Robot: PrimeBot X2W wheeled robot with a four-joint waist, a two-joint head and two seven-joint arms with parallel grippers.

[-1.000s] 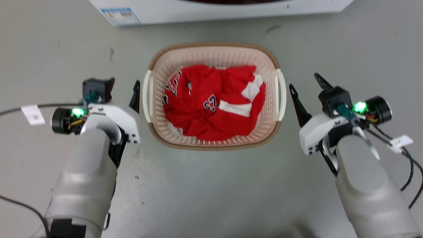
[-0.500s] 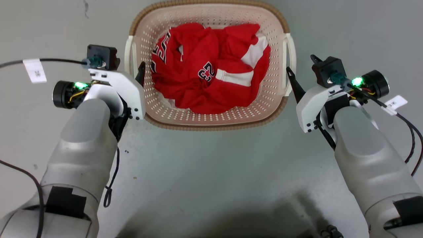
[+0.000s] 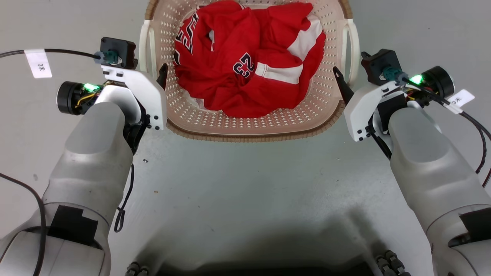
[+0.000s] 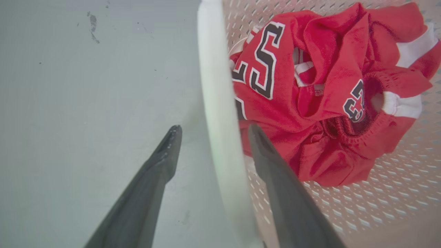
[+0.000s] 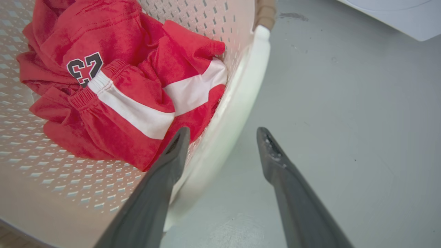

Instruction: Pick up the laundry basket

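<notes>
Where the grey floor (image 3: 245,184) spreads below me, a white washer (image 5: 396,17) corner shows beyond my right arm. I see the laundry basket (image 3: 249,119) on that floor between my two arms, at the top of the head view. It is cream and perforated with a brown woven-look rim, and a crumpled red jersey (image 3: 245,57) lies inside. Its white left handle (image 4: 217,103) runs between the spread fingers of my left gripper (image 4: 214,129). The right handle (image 5: 241,93) sits likewise inside my right gripper (image 5: 223,131). Neither gripper clamps anything.
</notes>
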